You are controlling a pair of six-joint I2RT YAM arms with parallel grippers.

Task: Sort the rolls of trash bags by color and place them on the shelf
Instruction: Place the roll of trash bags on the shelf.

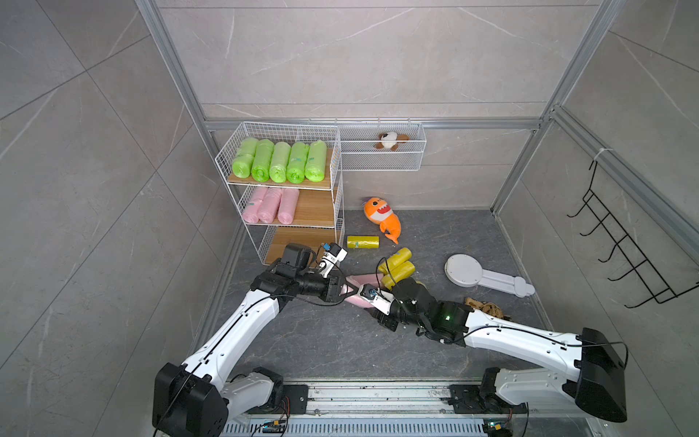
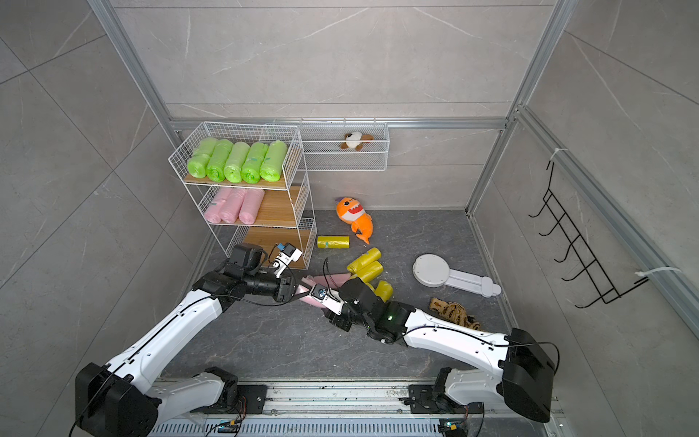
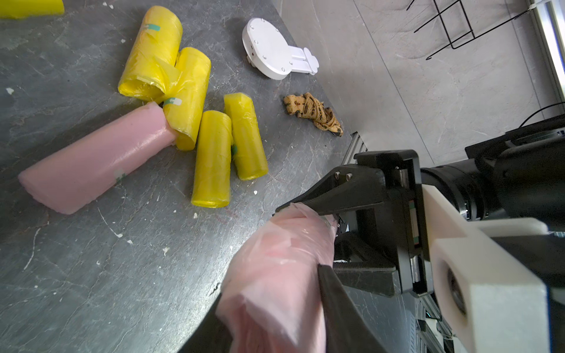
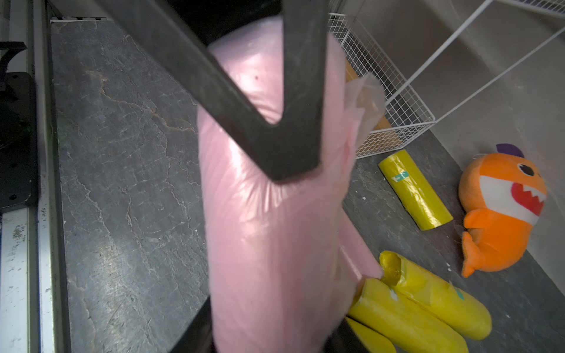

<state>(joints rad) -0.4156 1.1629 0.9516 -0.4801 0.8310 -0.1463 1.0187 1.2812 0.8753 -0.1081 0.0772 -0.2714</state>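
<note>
Pink roll [image 4: 275, 229] held at 5 o'clock from the shelf [image 1: 317, 210] — left claw [image 3: 269, 293] clamped on it, right claw [image 3: 318, 241] at its end, grip we cannot tell. Soft, slippery film — we'd squeeze mid-body.

Grey floor [image 1: 340, 340] carries: shelf [image 1: 223, 159], yellow rolls [image 3: 212, 159], one loose pink roll [image 3: 91, 171], plush shark [image 1: 382, 217], white disc stand [image 1: 463, 270], patterned rag [image 1: 490, 308]. Shelf top board: five green rolls [image 1: 280, 160]; middle board: three pink rolls [image 1: 270, 204].
</note>
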